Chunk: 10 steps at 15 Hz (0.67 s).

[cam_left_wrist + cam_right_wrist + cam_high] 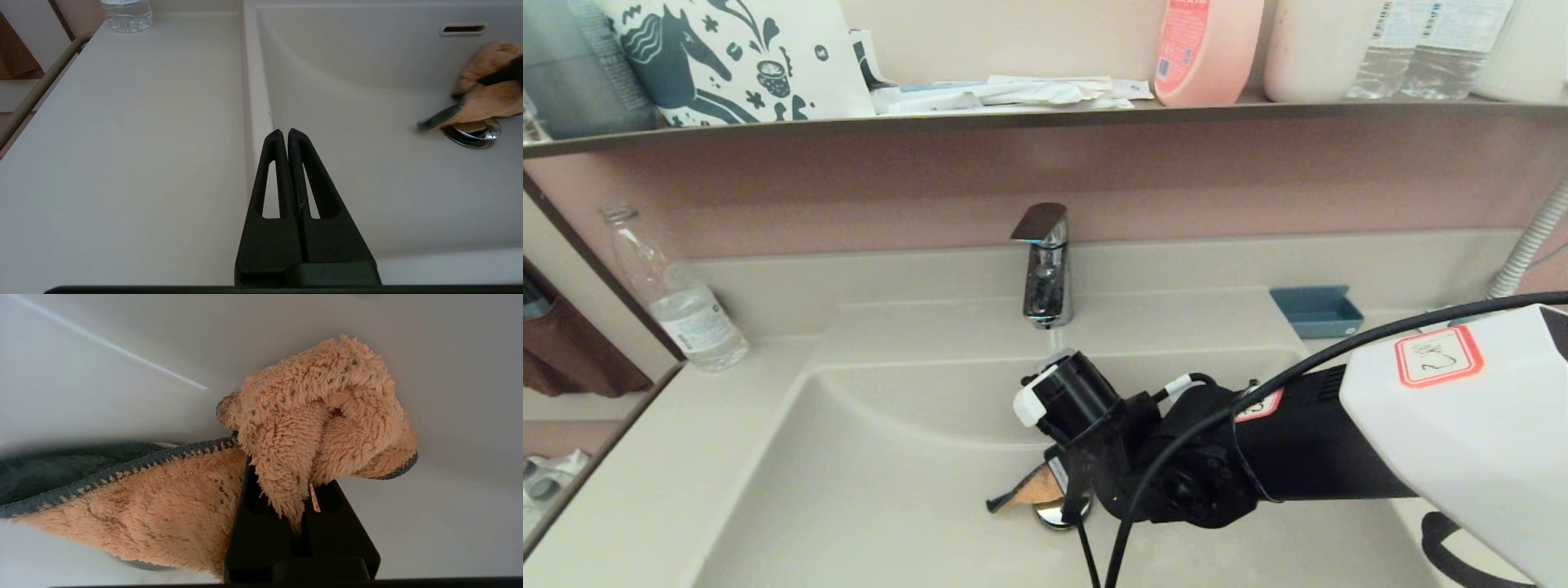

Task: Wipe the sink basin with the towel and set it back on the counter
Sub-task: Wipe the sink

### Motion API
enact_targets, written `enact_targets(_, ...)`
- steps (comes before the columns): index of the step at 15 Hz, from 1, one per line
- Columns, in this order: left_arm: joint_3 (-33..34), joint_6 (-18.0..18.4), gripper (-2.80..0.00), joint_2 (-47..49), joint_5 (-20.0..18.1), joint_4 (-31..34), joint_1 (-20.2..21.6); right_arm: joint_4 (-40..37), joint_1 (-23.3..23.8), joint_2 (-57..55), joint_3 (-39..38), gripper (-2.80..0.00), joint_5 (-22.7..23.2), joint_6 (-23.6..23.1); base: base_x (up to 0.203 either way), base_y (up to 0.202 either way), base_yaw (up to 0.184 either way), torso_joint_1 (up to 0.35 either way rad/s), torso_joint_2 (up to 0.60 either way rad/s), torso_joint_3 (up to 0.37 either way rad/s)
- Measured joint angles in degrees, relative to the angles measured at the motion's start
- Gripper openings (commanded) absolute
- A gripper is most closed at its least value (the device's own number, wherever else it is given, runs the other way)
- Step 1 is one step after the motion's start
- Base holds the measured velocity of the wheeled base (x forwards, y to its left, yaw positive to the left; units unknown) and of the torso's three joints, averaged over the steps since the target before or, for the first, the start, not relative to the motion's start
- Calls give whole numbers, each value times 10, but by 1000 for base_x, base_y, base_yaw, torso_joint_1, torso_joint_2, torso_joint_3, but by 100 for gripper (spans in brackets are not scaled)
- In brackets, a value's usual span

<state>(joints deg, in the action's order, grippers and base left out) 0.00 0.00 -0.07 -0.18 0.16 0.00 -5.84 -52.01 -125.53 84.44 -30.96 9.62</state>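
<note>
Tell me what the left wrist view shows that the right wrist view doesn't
Only the left wrist view shows the counter, a water bottle, the overflow slot, the chrome drain plug and the shut left pincer. Only the right wrist view shows the right pincer clamped on the towel up close. Both show the towel and the sink basin.

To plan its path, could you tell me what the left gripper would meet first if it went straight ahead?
Probably the counter beside the basin's left rim; the shut left gripper hangs over that edge, though depth is unclear.
</note>
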Motion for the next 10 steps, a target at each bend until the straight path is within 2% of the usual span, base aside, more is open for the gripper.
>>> enact_targets(3, 0, 0, -280, 0, 0, 0, 0, 3, 30, 35, -55, -280, -3, 4, 0, 0, 0, 0, 0, 0)
enact_targets(6, 0, 0, -280, 0, 0, 0, 0, 2, 61, 66, -81, -280, -4, 31, 0, 0, 0, 0, 0, 0)
enact_targets(10, 0, 0, -280, 0, 0, 0, 0, 3, 66, 85, -87, -280, -3, 32, 0, 0, 0, 0, 0, 0)
